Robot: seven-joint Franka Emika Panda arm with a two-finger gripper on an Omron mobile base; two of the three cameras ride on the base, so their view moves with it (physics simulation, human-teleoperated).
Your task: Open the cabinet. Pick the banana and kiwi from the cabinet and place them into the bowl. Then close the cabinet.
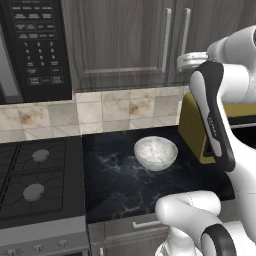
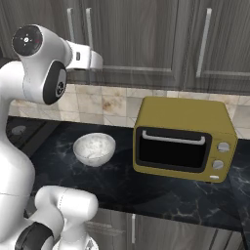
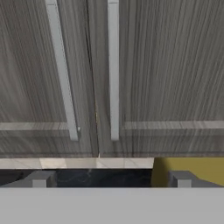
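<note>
while its two dark fingertips (image 3: 38, 179) stand wide apart with nothing between them, the pincer (image 3: 109, 180) is released and faces the cabinet (image 3: 144, 74) head-on, apart from it and touching neither door. straight ahead of the pincer both panelled doors are shut, meeting at a thin seam just left of its middle line; the left door's handle (image 3: 62, 70) hangs ahead and to the left, the right door's handle (image 3: 113, 70) almost dead ahead, both long silver bars running upright. below the doors, ahead of the pincer, runs a strip of beige tile backsplash (image 3: 74, 163), and under that the black marble counter (image 3: 105, 177). low on the pincer's right a corner of the yellow toaster oven (image 3: 192, 168) shows. well below the pincer and to its left, the bowl (image 1: 155, 152) sits upright on the counter, white and speckled, beside the oven. farther left lie the stove (image 1: 35, 175) and, above it, the black microwave (image 1: 35, 45). with the doors shut, the banana and kiwi are hidden.
</note>
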